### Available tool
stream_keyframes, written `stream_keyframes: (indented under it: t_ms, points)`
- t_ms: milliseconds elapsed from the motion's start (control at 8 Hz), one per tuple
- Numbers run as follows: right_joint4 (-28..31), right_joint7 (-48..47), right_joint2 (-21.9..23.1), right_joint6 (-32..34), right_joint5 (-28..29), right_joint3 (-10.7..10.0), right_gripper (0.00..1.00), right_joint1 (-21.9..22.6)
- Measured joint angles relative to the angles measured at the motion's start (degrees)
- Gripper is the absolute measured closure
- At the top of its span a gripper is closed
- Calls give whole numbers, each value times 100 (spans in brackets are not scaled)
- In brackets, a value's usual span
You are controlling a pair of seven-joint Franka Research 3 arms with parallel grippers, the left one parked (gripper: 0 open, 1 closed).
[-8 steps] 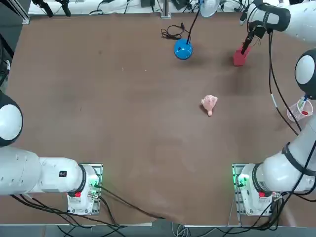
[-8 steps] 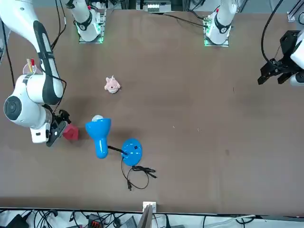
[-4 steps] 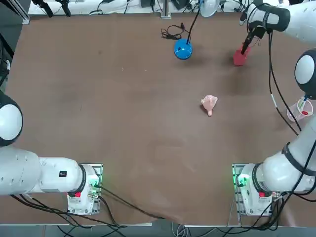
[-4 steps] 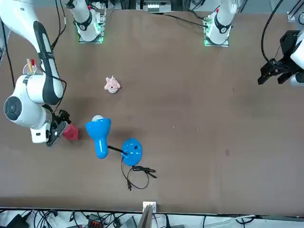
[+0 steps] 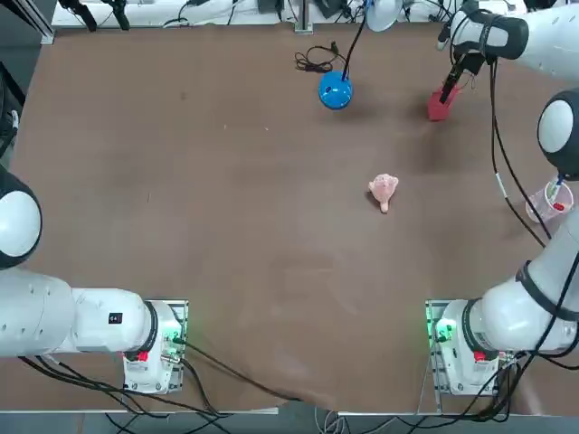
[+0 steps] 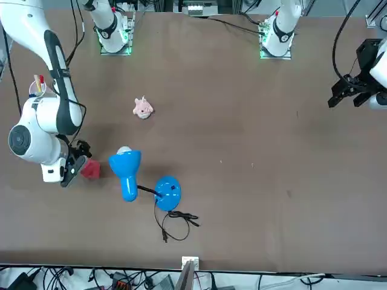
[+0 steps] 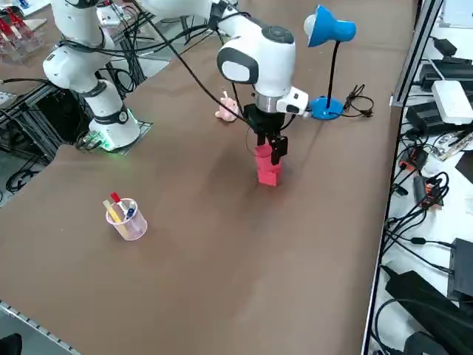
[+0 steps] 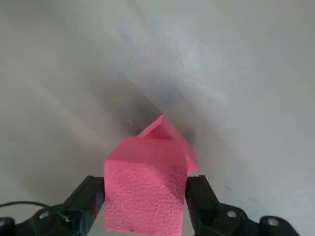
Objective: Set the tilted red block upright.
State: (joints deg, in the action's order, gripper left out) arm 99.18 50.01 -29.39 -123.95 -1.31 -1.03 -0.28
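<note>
The red block is a small, plain, matte piece, taller than it is wide, with a slightly pebbled skin that shows clearly in my wrist view. From the right side it stands nearly upright on the brown table, its base on the surface and its upper end up between my fingers. From overhead only its top and one side show.

My right gripper comes down onto the block from above and is closed on its upper part. In the wrist view, one black finger presses one side face and the other finger presses the opposite face, with no gap visible on either side. In the front view the block peeks out just beside my gripper, toward the table's middle.

Going left to right across the far part of the table in the overhead view: the blue lamp's round base sits at the far edge, its black cord coiled beside it; the block lies to its right, well apart from it, near the far right corner. The pale pink lumpy object lies nearer to my base, between lamp and block in line but well clear of both. A clear cup of pens stands at the right edge.
</note>
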Motion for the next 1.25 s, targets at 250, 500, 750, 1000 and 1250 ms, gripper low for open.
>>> stream_keyframes:
  t_ms: [250,500,750,1000,1250]
  points:
    - [0,-16,-58,-74,0,0,9,0]
    - [-37,-195,-27,-90,6,-3,25,-3]
    - [-212,-994,18,-33,13,-23,30,-25]
    - [-293,-2178,71,107,19,-27,30,-26]
    - [-297,-3421,71,373,29,-27,30,-27]
